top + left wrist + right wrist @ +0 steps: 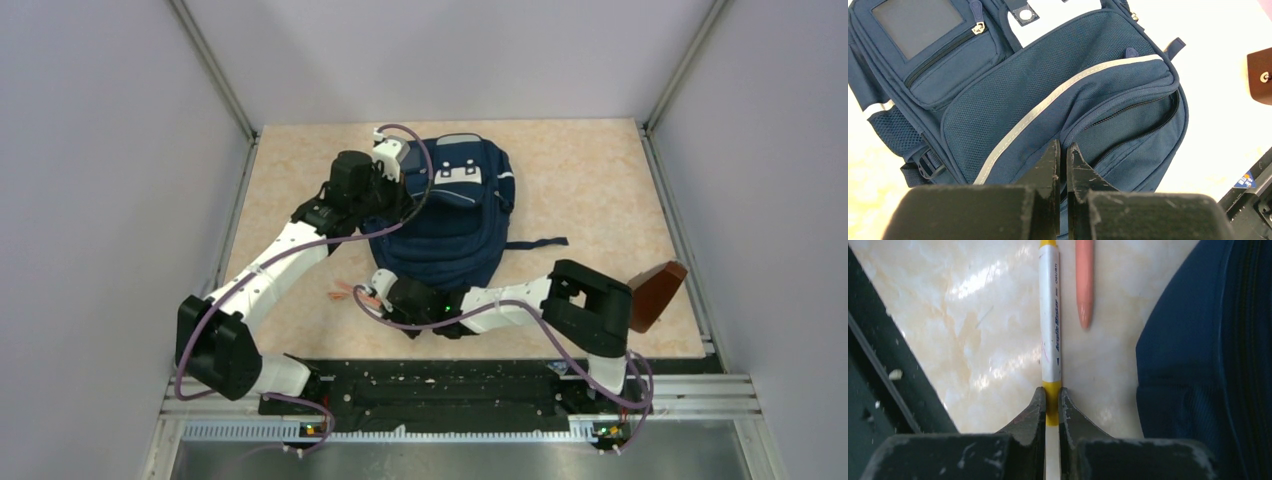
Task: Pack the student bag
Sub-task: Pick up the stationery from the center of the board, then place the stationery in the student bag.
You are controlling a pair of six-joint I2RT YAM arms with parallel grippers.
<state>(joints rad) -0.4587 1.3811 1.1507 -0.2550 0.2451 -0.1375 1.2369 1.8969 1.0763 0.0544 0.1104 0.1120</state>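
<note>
Right pincer (pixel 1052 395) grips the white acrylic marker (pixel 1050 315) at the near edge of the worktop (pixel 973 340), ready for lifting. The left pincer (pixel 1063 146), closed at the pocket mouth of the student bag (pixel 1048 100), likely holds it open.

Top external: overhead from the near edge, looking down on the whole table (pixel 600 190).
Left wrist: close above the student bag (pixel 1048 100), facing down.
Right wrist: closest, skimming the tabletop along a marker (pixel 1050 330).
Shared: bag fabric, all three.
</note>
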